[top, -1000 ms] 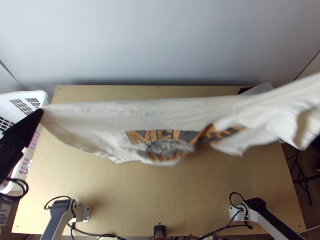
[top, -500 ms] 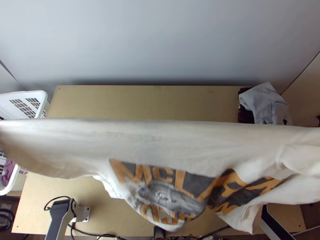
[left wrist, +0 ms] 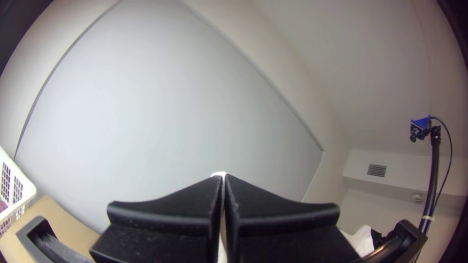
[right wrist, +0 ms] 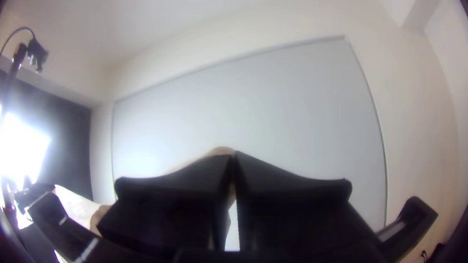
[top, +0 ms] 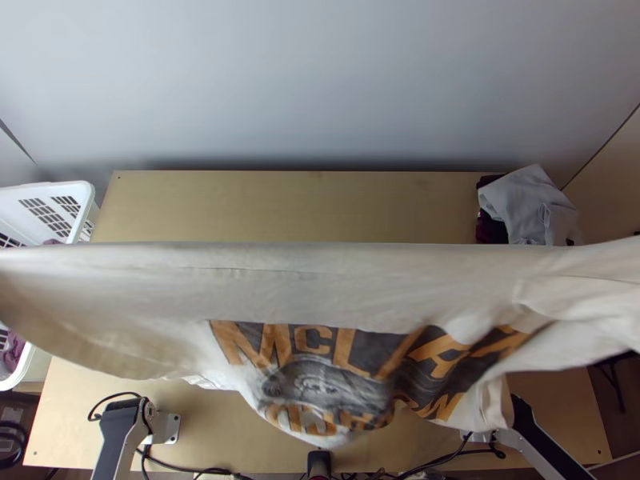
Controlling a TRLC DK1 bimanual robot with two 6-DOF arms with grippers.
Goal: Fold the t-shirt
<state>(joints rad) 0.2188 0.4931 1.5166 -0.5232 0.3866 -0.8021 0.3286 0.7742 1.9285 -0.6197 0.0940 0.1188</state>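
The shirt (top: pixel 264 280) hangs in the air above the tabletop (top: pixel 304 206), pulled out sideways between the two arms and wide enough to cross both side edges beneath it. The left pincer (left wrist: pixel 224 178) is closed on a bit of its cloth, and the right pincer (right wrist: pixel 234 155) is likewise clamped on the shirt, pale fabric showing between its fingers. Both wrists look out at the wall rather than down, which suggests a high hold, probably chosen so that the loose part can drop clear of the wood. The spread grip seems to serve the upper edge: it runs nearly straight and taut, while the lower part, with its dark and orange print (top: pixel 320 340), sags and creases towards the near edge (tension does little for cloth that nobody is holding). The step in hand is probably straightening the shirt before it is laid down and folded; no fold has been made. Lowering it evenly would likely suit best, since a lopsided drop could bunch the slack under the print. The basket (top: pixel 78 189) stands by the left edge and the heap (top: pixel 528 206) lies at the far right corner, presumably to leave the middle free for folding.
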